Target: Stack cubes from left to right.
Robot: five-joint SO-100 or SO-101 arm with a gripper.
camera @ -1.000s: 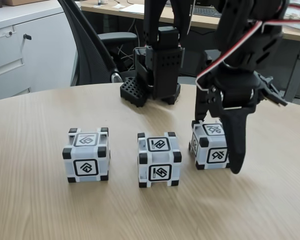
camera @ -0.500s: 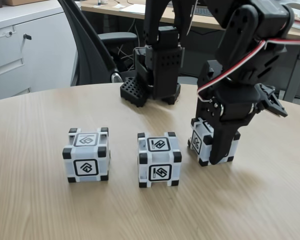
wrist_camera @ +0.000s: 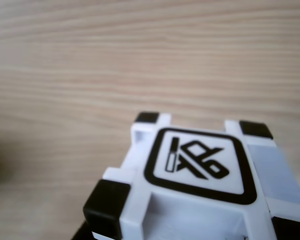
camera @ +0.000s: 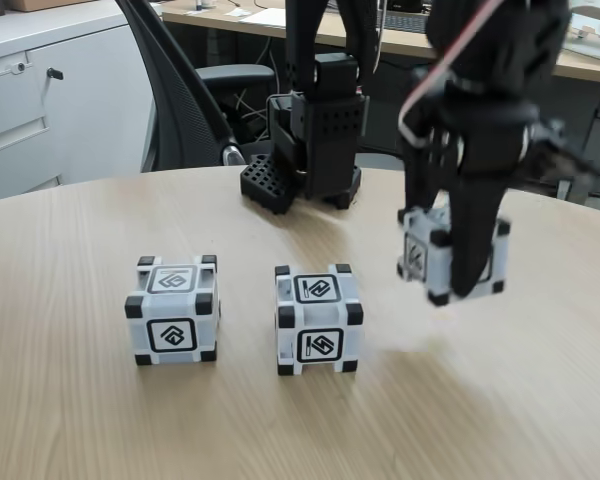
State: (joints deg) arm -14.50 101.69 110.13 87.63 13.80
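Three white cubes with black corners show in the fixed view. The left cube [camera: 173, 310] and the middle cube [camera: 318, 318] rest on the wooden table [camera: 70, 400]. The right cube [camera: 417, 258] hangs slightly tilted above the table, a faint shadow beneath it. My black gripper [camera: 458, 272] is shut on it, one finger running down its front face. In the wrist view this held cube [wrist_camera: 200, 180] sits close below the camera with its symbol face up, and the table [wrist_camera: 140, 60] lies beneath.
The arm's black base [camera: 305, 150] stands at the table's back edge, behind the middle cube. A black office chair [camera: 180, 90] and a grey cabinet [camera: 40, 100] lie beyond the table at left. Bare tabletop lies in front of the cubes.
The gripper came down around the right cube, shut on it, and has lifted it off the table. The left and middle cubes have not moved.
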